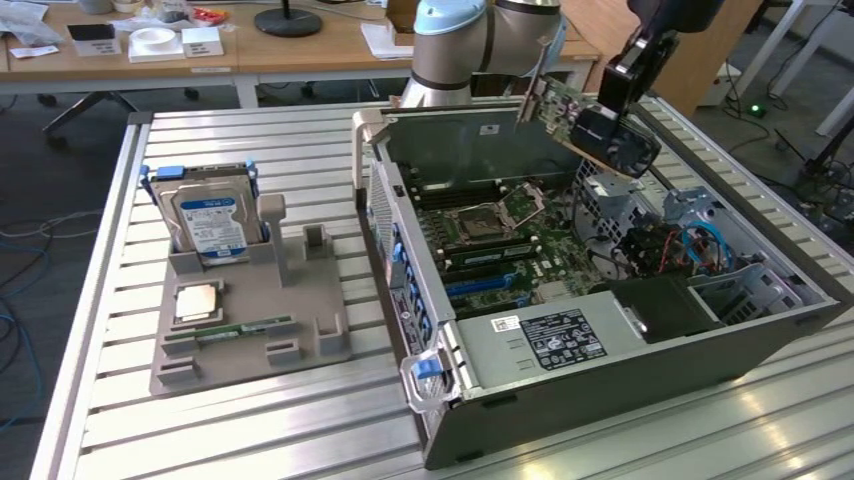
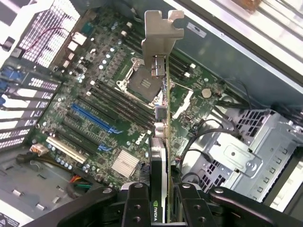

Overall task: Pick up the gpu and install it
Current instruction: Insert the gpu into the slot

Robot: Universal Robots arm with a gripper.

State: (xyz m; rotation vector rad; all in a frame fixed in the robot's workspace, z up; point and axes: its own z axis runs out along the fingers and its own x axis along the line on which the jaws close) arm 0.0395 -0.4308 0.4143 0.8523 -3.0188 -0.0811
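Note:
The gpu (image 1: pixel 594 130) hangs tilted in the air above the back of the open computer case (image 1: pixel 601 340), with its green board and black cooler face showing. My gripper (image 1: pixel 617 100) is shut on its upper edge. In the wrist view the gpu (image 2: pixel 161 142) appears edge-on, its silver end bracket (image 2: pixel 161 33) pointing away from me, and my gripper (image 2: pixel 161 208) clamps the card from both sides between black fingers (image 2: pixel 137 203). Beneath it lies the motherboard (image 2: pixel 109 109) with blue expansion slots (image 2: pixel 92 118) and a white slot (image 2: pixel 66 149).
A grey holder (image 1: pixel 254 330) on the exterior view's left carries a hard drive (image 1: pixel 211 222), a CPU (image 1: pixel 198 300) and a RAM stick (image 1: pixel 247 328). Inside the case are a metal drive cage (image 2: pixel 236 156), cables and the power supply (image 1: pixel 561 335). Desks stand behind the slatted table (image 1: pixel 240 440).

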